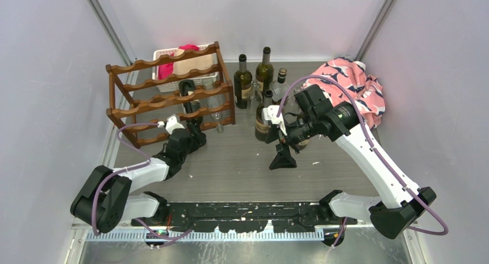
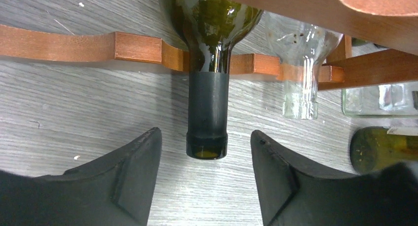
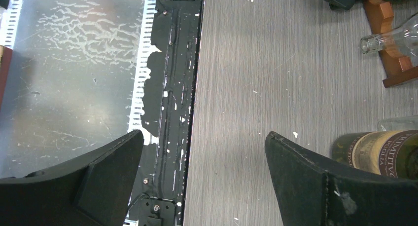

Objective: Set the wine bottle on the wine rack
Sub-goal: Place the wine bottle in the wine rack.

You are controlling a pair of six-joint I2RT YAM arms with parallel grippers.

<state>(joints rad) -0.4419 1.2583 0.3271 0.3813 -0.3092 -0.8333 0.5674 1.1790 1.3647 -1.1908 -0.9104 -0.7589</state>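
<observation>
Well apart, the fingers of the left gripper (image 2: 206, 133) flank the mouth of the wine bottle (image 2: 208, 107) without touching it. The bottle lies in the bottom tier of the wine rack (image 2: 74, 46), neck over the front rail pointing to 6 o'clock, with one clear bottle (image 2: 300, 63) at its 3 o'clock. The right gripper (image 3: 204, 134) is spread wide over the table (image 3: 276, 63), holding nothing, with a labelled bottle (image 3: 379, 149) reading "PRIMITIV" and "PUGLIA" at its 4 o'clock; two bottles lie in the rack, and at least four standing bottles (image 1: 243, 79) crowd the table's 12 o'clock.
</observation>
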